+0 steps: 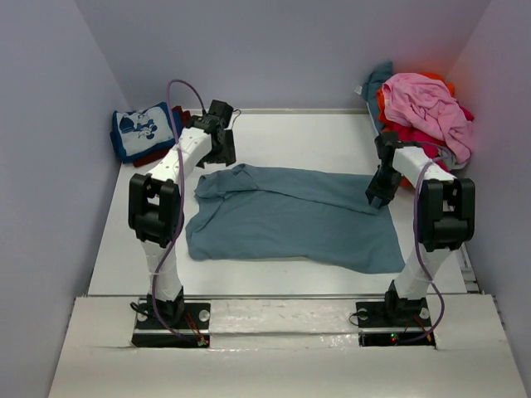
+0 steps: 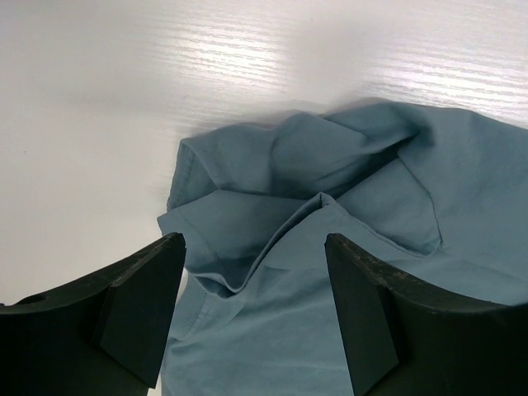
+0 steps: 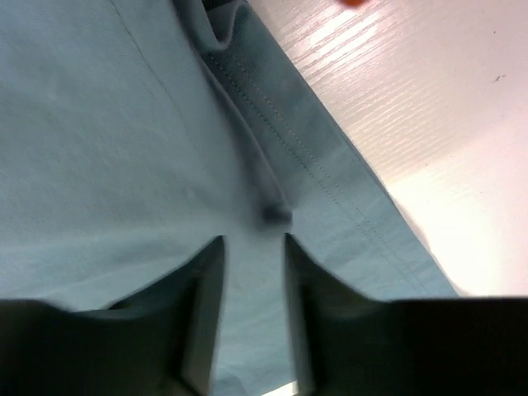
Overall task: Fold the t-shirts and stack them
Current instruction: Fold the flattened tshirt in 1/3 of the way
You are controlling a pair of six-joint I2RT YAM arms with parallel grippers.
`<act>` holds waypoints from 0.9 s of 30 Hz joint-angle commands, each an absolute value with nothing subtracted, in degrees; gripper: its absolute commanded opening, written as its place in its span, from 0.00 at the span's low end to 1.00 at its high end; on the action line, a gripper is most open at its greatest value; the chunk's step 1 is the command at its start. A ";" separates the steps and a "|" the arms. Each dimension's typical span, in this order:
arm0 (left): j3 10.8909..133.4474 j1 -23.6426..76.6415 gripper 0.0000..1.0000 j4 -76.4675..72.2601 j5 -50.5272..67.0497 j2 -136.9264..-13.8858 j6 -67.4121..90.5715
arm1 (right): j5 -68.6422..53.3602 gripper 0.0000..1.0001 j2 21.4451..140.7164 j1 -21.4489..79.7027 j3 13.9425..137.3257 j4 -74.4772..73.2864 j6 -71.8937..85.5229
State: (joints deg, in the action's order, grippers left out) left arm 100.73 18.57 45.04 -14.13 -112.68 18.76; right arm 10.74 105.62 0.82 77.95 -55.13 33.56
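Observation:
A plain slate-blue t-shirt (image 1: 290,217) lies spread across the middle of the table, rumpled at its far left corner. My left gripper (image 1: 221,154) hovers over that bunched corner (image 2: 272,165). In the left wrist view the left gripper (image 2: 253,241) stands wide open with nothing between its fingers. My right gripper (image 1: 379,197) is at the shirt's right hem (image 3: 330,173). In the right wrist view the right gripper (image 3: 253,241) shows its jaws a little apart, with the cloth lying flat below them and not pinched.
A folded blue tee with white cartoon print (image 1: 143,130) rests on a dark red one (image 1: 153,156) at the back left. A heap of unfolded tees sits at the back right: pink (image 1: 427,104) on top, red and orange (image 1: 397,124) beneath, teal (image 1: 382,79) behind. Walls close in on three sides.

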 commanded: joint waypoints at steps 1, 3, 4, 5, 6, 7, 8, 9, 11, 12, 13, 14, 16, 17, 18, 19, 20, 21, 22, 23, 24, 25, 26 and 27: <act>99.93 18.28 0.80 44.82 -13.27 -111.80 17.75 | 10.99 0.57 103.71 0.26 79.80 -56.60 33.84; 99.84 18.80 0.80 44.65 -13.10 -111.71 17.58 | 10.55 0.62 103.80 0.26 80.07 -56.43 33.66; 99.76 18.81 0.80 44.56 -12.75 -111.71 17.49 | 10.37 0.63 103.80 0.26 80.16 -56.25 33.31; 99.67 18.81 0.80 44.47 -12.57 -111.80 17.49 | 9.68 0.64 103.71 0.26 80.33 -55.99 33.05; 99.58 19.42 0.80 44.39 -12.05 -111.80 17.23 | 9.23 0.64 103.71 0.26 81.03 -55.81 32.87; 99.58 19.42 0.80 44.21 -11.52 -111.97 16.97 | 8.88 0.64 103.62 0.26 81.47 -55.81 32.70; 99.58 20.03 0.80 44.03 -10.90 -112.23 16.61 | 7.66 0.64 103.88 0.26 82.08 -55.38 32.43; 99.58 20.04 0.80 43.86 -10.29 -112.85 16.44 | 6.95 0.64 104.23 0.26 82.70 -55.20 32.17; 100.19 22.32 0.79 43.77 -9.67 -113.73 15.91 | 5.37 0.64 105.29 0.96 84.98 -55.02 31.56; 100.89 23.02 0.79 43.86 -9.93 -114.77 15.73 | 5.19 0.64 107.12 1.75 85.95 -55.37 31.03; 101.25 24.16 0.79 44.03 -10.28 -115.22 15.73 | 5.10 0.64 108.01 1.76 87.78 -55.81 30.76; 101.42 24.17 0.79 43.95 -10.46 -116.01 15.82 | 4.84 0.64 108.80 2.45 88.41 -55.72 30.50; 101.60 24.87 0.79 43.51 -9.50 -116.63 15.91 | 4.05 0.64 110.65 3.08 89.64 -55.29 29.97; 101.51 25.40 0.79 43.33 -8.97 -117.24 16.08 | 3.61 0.63 111.26 3.08 90.08 -55.28 29.88; 101.43 25.40 0.79 43.24 -8.62 -117.42 16.17 | 3.26 0.63 112.05 3.86 90.52 -55.37 29.71; 100.90 25.40 0.79 42.81 -8.61 -117.60 16.35 | 2.82 0.63 113.63 4.48 90.88 -55.37 29.36; 100.64 25.40 0.79 42.80 -8.53 -118.03 16.61 | 2.38 0.63 114.34 4.48 91.23 -55.20 29.27; 100.11 25.40 0.79 42.80 -8.61 -118.30 16.79 | 2.29 0.62 115.65 5.27 91.40 -55.20 29.18; 99.85 25.40 0.79 42.63 -8.61 -118.30 16.87 | 2.20 0.62 116.10 5.27 91.41 -55.11 29.09; 99.50 25.40 0.79 42.28 -8.61 -118.30 16.87 | 1.76 0.62 116.45 5.88 91.32 -54.85 29.09; 99.06 25.92 0.79 42.19 -8.79 -118.21 16.96 | 1.32 0.62 116.98 6.41 90.97 -54.76 29.00; 98.88 25.93 0.79 42.19 -8.79 -118.13 16.96 | 0.88 0.62 117.24 6.42 90.62 -54.49 29.00; 98.79 25.93 0.79 42.19 -8.79 -118.04 16.88 | 0.88 0.62 117.33 6.42 90.44 -54.41 29.09; 98.62 25.93 0.79 42.10 -8.88 -118.04 16.96 | 0.88 0.62 117.42 6.94 90.00 -54.32 29.09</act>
State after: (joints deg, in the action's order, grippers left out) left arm 99.50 26.13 42.52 -8.99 -119.57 16.99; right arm 3.97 115.85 5.76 89.73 -53.95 29.82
